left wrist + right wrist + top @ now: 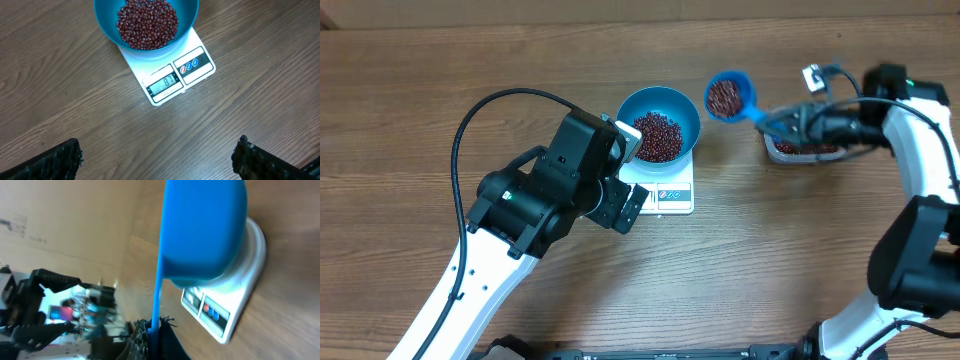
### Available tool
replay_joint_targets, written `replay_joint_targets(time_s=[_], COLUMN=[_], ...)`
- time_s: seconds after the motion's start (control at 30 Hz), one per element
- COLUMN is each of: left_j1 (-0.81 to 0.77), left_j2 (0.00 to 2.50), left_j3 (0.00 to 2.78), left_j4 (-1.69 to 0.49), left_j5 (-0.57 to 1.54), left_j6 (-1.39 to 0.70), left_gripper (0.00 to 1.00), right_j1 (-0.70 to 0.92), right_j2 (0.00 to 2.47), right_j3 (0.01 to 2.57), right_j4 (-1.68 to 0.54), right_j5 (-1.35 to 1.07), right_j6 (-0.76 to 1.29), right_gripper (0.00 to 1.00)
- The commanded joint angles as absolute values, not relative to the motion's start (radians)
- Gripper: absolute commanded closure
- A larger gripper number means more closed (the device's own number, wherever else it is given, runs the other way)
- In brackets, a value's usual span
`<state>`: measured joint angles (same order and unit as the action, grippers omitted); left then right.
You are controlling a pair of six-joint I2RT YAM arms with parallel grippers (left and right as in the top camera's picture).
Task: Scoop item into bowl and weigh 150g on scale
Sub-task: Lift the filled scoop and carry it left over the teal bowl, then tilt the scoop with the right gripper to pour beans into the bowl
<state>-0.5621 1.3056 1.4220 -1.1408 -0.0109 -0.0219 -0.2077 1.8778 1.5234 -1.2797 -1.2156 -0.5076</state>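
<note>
right gripper (790, 122) – clamped on scoop (752, 112) handle, cup loaded with beans (724, 97) | bowl (660, 100) on scale (670, 197), part full, just left of the cup | handle axis points toward bowl | left gripper (632, 176) – spread wide, empty, beside scale | right arm looks nearer for the pour

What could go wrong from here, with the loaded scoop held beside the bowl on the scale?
1. The scoop, full of beans in the right gripper, sits beside the bowl, not over it; tipping early would likely spill them on the table.
2. The bowl sits toward the far end of the scale, away from the display; a bump from the scoop might shift it.
</note>
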Motion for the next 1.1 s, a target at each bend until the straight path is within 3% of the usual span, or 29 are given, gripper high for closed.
replay_joint_targets(time_s=[0.0, 0.63, 1.07], left_j1=[-0.556, -0.556, -0.556], left_j2=[1.308, 1.308, 1.308], left_j3=[1.435, 1.435, 1.435], left_j4=[-1.141, -1.141, -1.141], left_j5=[0.001, 0.001, 0.001], left_j6=[-0.007, -0.007, -0.007], left_gripper=[0.01, 0.00, 0.00], right_j1=[-0.117, 0.159, 0.201], right_j2=[1.876, 1.874, 1.868], right_j3=[1.632, 1.774, 1.829], right_j4=[-1.222, -1.231, -1.232], right_j5=[-1.145, -0.709, -0.615], right_j6=[-0.333, -0.231, -0.183], right_gripper=[0.96, 0.96, 0.96])
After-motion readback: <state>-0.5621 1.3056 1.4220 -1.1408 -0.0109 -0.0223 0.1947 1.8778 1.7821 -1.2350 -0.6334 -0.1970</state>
